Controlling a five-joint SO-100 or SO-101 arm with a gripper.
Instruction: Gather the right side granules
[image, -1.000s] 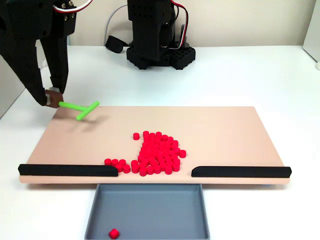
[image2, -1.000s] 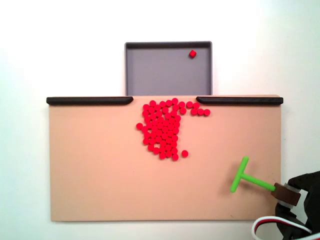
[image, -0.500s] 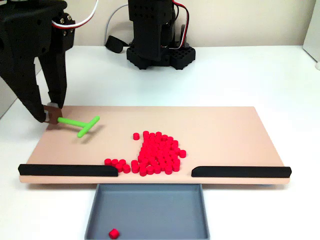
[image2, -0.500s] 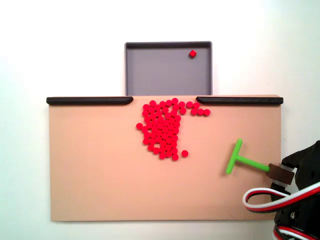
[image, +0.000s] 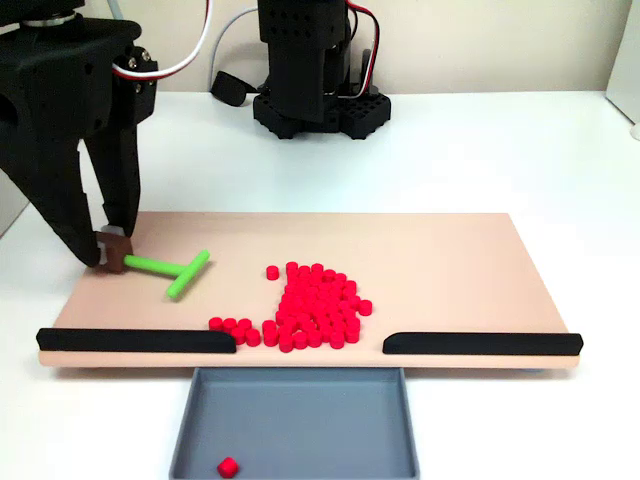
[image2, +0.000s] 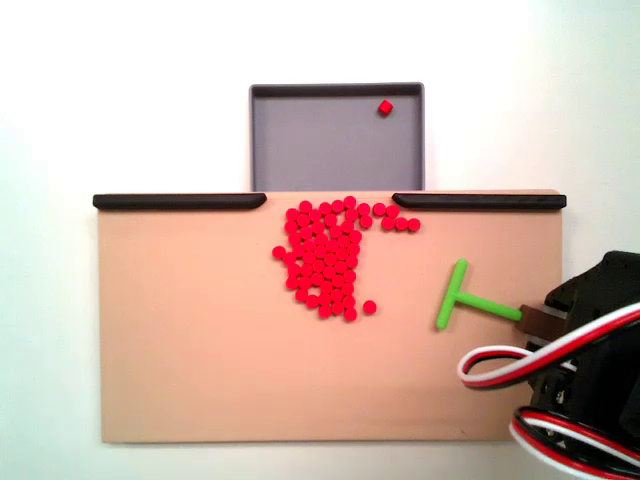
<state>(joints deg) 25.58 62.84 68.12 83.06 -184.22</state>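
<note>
The end effector (image: 112, 255) is clamped on the stem of the green T-stick (image: 178, 272) at the board's left edge. The granules (image: 310, 308) are already heaped mid-frame by the rail gap; sweeping appears left. A top-down fixed view shows one stray granule (image2: 369, 307) apart from the heap.

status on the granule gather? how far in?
Done: one granule sits in the grey tray. The rest form a heap on the board by the gap between the black rails.
In hand: the gripper holds the green T-stick by its stem, crossbar facing the heap, short of it.
Left: sweeping the heap through the gap into the tray.
</note>
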